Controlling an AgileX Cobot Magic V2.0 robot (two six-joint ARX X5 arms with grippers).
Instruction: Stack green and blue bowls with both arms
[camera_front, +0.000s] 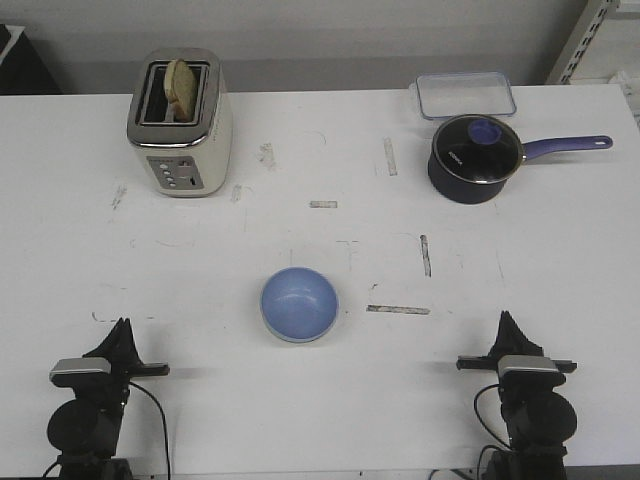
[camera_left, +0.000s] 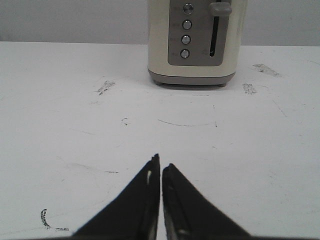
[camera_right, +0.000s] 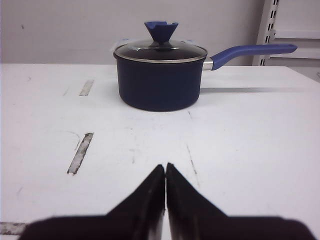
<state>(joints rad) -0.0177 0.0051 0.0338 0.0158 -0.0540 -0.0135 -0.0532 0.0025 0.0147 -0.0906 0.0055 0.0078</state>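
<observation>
White surface (camera_front: 330, 400) carries the blue bowl (camera_front: 299, 303) near its middle. Both arms sit low at the near edge, left gripper (camera_left: 160, 167) and right gripper (camera_right: 165, 169) pinched closed, empty, pointing forward.

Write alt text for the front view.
A blue bowl sits mid-table between two shut grippers, left and right. Behind stand a cream toaster holding bread, a lidded navy saucepan and a clear container.
</observation>
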